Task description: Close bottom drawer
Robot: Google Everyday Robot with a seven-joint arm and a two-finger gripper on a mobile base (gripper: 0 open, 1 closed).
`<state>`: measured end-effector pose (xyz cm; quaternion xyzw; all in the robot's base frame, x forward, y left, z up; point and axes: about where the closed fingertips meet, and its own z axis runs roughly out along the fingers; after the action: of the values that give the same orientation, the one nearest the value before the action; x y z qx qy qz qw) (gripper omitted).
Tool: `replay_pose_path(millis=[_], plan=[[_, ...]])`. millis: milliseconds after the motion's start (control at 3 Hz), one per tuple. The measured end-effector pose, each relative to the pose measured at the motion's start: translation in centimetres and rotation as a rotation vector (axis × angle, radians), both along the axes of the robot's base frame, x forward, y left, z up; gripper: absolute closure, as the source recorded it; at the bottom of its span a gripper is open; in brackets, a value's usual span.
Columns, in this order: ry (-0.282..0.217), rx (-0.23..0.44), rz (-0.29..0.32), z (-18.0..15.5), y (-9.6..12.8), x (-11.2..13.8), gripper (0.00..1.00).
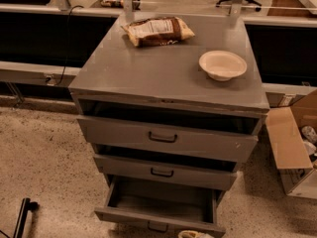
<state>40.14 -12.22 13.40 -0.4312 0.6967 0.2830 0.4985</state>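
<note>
The grey cabinet has three drawers, all partly open. The bottom drawer is pulled out the farthest and shows a plain grey, empty interior. Its dark bar handle sits at the centre of its front, near the frame's lower edge. A small pale part of my gripper shows at the bottom edge, just in front of the drawer's front and to the right of the handle. The rest of the arm is out of view.
The top drawer and the middle drawer stand slightly open above. A chip bag and a white bowl lie on the cabinet top. An open cardboard box stands on the floor at the right. A black bar is at the lower left.
</note>
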Motion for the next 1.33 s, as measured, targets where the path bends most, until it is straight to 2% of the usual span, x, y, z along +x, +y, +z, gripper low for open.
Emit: replay_pose_path(millis=[333,667,1000,1333], plan=[[-0.029,-0.011,-0.036,1.3,-1.2,3.4,1.00],[-0.029,-0.011,-0.036,1.3,-1.2,3.4,1.00],[-0.050,-0.033,-0.046,0.5,-1.1,5.1,1.00],[-0.080,-0.053,-0.069,0.5,-1.4,9.0,1.00]])
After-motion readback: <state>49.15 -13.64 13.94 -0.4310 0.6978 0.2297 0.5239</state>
